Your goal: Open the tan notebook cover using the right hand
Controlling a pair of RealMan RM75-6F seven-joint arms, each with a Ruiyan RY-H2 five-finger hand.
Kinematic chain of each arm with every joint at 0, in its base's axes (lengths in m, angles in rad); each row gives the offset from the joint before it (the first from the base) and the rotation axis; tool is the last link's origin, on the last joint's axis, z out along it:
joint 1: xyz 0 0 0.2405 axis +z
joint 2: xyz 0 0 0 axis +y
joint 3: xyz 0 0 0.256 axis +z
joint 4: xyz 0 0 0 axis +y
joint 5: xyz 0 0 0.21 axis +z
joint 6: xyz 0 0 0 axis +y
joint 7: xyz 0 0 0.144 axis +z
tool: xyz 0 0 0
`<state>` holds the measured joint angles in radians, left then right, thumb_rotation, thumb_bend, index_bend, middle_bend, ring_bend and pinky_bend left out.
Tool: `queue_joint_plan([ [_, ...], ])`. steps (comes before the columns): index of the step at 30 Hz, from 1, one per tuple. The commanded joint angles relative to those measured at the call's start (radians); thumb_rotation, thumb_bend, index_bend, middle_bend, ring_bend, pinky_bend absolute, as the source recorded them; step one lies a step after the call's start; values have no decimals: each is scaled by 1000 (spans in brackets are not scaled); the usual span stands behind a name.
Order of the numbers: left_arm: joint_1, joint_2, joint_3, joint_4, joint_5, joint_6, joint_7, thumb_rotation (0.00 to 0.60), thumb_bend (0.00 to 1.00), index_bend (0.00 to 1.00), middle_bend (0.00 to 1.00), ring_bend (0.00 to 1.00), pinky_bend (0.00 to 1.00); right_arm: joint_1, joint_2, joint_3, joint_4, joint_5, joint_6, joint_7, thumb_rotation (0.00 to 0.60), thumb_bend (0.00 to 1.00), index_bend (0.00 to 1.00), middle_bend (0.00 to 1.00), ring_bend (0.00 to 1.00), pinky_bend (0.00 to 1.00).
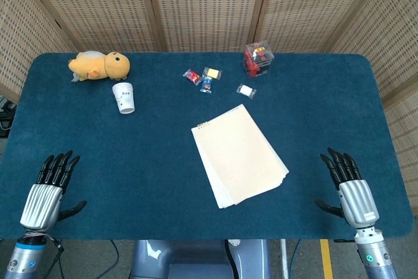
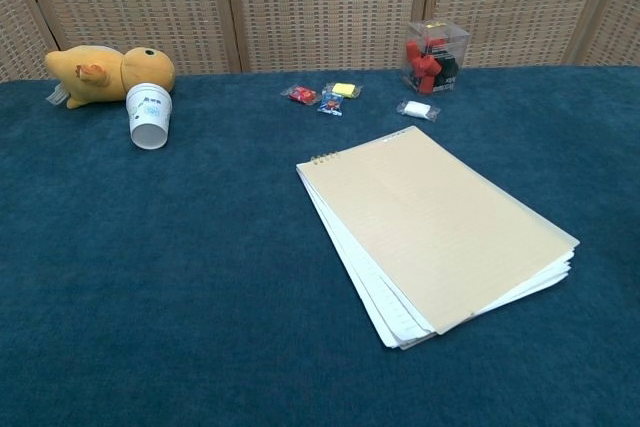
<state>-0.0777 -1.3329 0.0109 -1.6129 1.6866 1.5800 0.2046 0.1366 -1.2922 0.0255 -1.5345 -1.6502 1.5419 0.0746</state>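
The tan notebook lies closed and flat near the middle of the blue table, turned at an angle, its spiral binding along the far short edge. The chest view shows the notebook with white pages fanned out under the cover. My right hand hovers over the table's near right edge, fingers spread and empty, well to the right of the notebook. My left hand hovers over the near left edge, fingers apart, holding nothing. Neither hand appears in the chest view.
A yellow plush toy and a tipped white paper cup lie at the far left. Wrapped candies, one of them white, and a clear box of red pieces sit beyond the notebook. Wicker screens stand behind the table.
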Motion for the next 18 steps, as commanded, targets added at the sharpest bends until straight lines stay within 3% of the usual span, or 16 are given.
queue_joint_plan([
  [1,1,1,0,-1,3,4,-1,600,137,0,0,0,0,2,0,-4,-2,-9,-1,2,600,215,0,0,0,0],
  [8,1,2,-1,-1,2,3,-5,600,138,0,0,0,0,16,-18,-17,-9,-27,-29,-10,600,243,0,0,0,0],
  [18,2,2,2,-7,7,5,0,600,138,0,0,0,0,88,-136,-3,-16,4,-166,-118,600,353,8,0,0,0],
])
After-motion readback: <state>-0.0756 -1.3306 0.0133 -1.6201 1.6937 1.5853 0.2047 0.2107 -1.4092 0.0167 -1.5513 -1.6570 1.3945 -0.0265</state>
